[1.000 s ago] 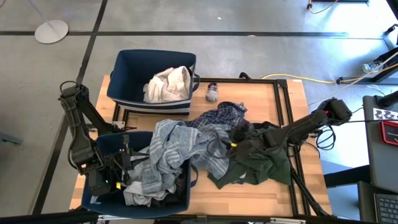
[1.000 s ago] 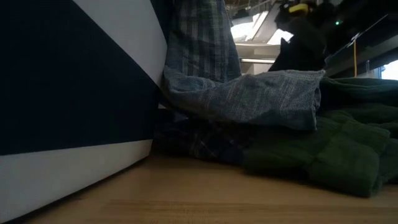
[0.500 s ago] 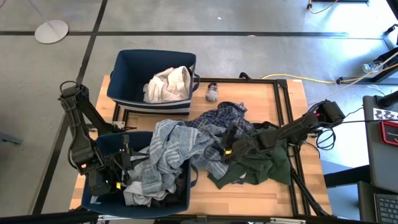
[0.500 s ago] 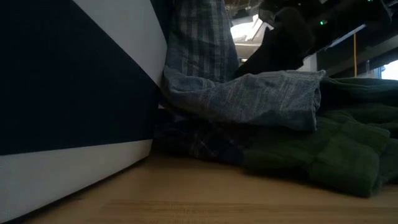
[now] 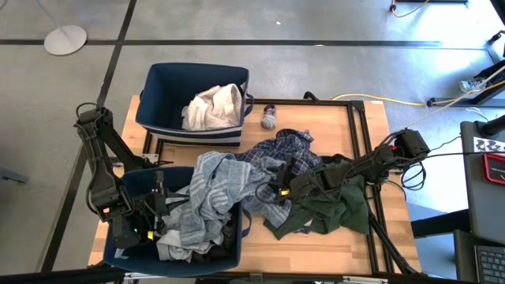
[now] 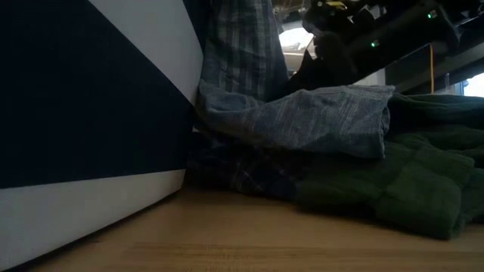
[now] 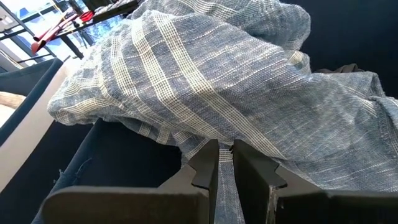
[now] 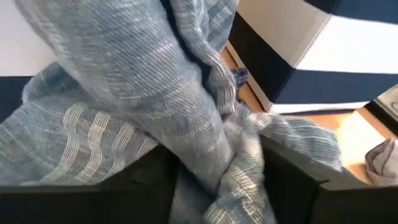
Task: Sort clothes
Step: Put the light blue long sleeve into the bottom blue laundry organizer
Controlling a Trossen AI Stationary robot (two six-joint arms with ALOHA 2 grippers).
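Note:
The grey-blue striped garment hangs over the right wall of the near navy bin, one end inside and the other on the table. My left gripper is inside that bin, shut on the garment. My right gripper is open over the garment's table end, one finger on each side of a bunched fold. The blue plaid garment and the dark green garment lie on the table under my right arm. A white garment lies in the far bin. My left gripper pinches a narrow fold of the striped garment between its two fingers. The cloth rises slack from the fingers and drapes over the bin wall. My right gripper's open fingers stand around a bunched fold; whether they touch it I cannot tell.
A small grey-purple sock lies on the table beside the far bin. Black frame rails run along the table's right side. Bare wood shows along the near edge. In the low view the near bin's wall fills the left.
My right gripper has moved toward the table's left edge, from over the dark green garment onto the striped garment's table end. The garments have stayed where they were.

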